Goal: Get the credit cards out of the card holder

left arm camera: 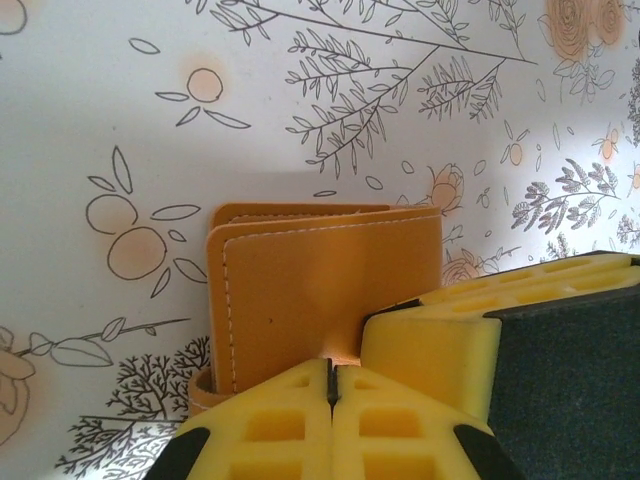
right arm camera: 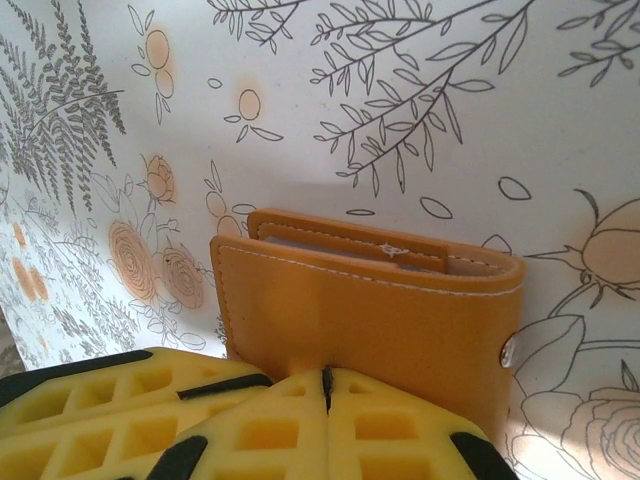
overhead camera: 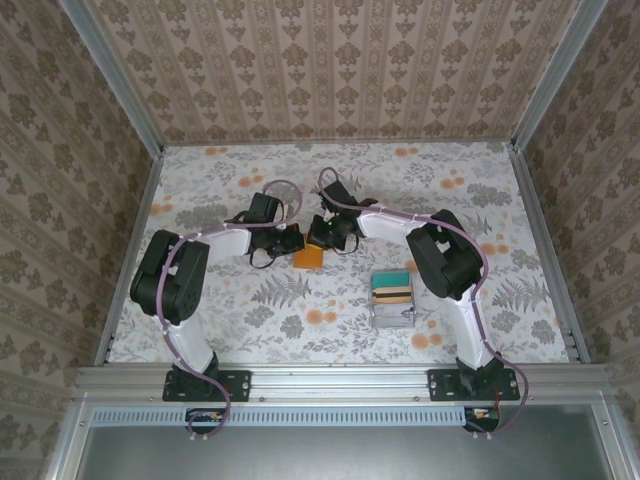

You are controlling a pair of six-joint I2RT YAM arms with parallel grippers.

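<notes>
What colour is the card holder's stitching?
White, along the orange card holder; clearest in right wrist view.

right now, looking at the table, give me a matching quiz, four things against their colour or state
Things:
1. card holder
2. tray
3. left gripper
4. table

Colour or state:
a. grey, with teal and yellow cards in it
b. yellow fingers, shut
c. white with a floral print
d. orange, lying between the two arms' tips

Pairs: 1-d, 2-a, 3-b, 4-c
</notes>
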